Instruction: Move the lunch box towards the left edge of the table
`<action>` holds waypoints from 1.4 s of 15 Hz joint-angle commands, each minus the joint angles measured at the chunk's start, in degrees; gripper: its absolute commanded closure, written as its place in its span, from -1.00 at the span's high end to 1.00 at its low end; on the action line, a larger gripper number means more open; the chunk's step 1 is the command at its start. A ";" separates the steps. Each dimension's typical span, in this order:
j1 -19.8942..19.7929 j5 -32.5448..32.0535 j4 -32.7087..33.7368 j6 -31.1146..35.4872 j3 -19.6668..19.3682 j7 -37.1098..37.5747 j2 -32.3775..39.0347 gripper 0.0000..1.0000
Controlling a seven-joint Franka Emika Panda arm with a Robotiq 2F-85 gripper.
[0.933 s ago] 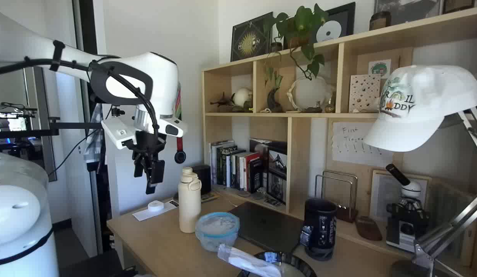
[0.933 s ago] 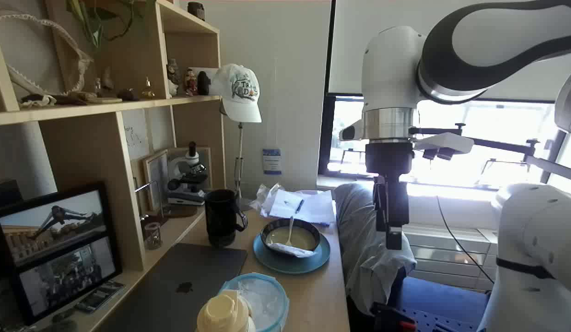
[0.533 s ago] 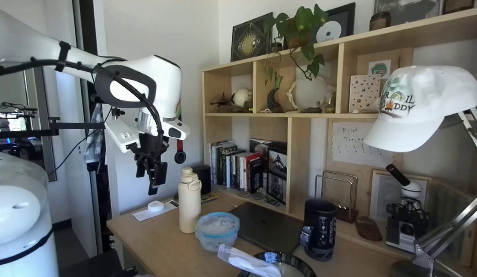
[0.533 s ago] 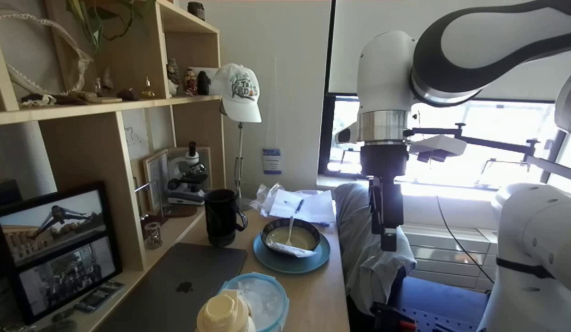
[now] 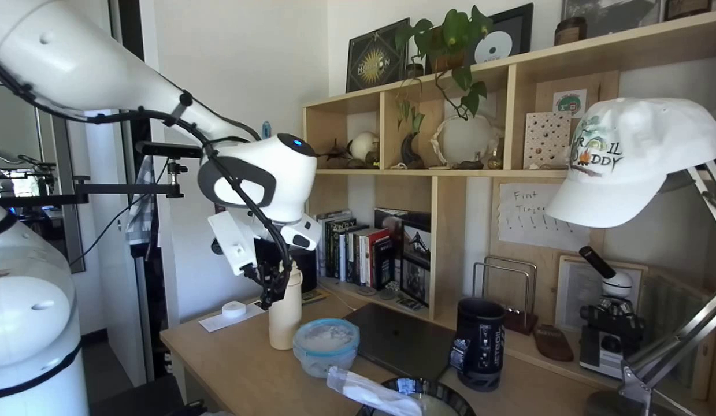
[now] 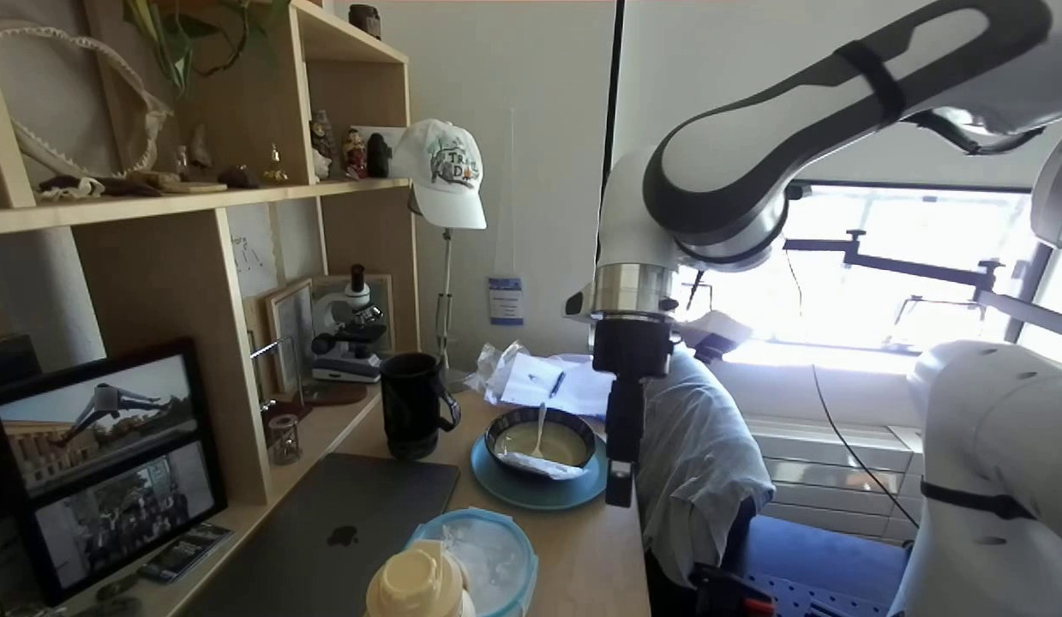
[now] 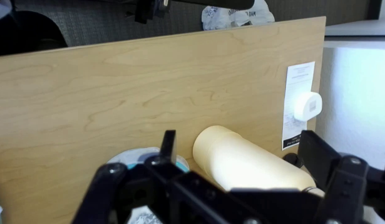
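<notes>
Your gripper (image 7: pixel 239 133) spread wide; cream bottle (image 7: pixel 248 161) shows beyond it, low and right of middle in your wrist view; blue lunch box (image 5: pixel 326 352) on table (image 5: pixel 236 370), just beside bottle, lower middle in both exterior views.

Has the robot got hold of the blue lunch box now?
No, in an exterior view the gripper hangs apart from the lunch box, with part of the table showing between them.

There is one lunch box (image 5: pixel 326 350), one bottle (image 5: pixel 285 326), one mug (image 5: pixel 482 346) and one laptop (image 5: pixel 399 340).
</notes>
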 commanded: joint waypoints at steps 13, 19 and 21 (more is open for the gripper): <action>0.85 38.45 1.23 30.34 2.13 -13.35 25.52 1.00; 0.47 52.92 1.57 35.35 1.98 -22.43 30.08 1.00; 0.65 58.30 1.92 36.57 2.34 -26.28 31.84 1.00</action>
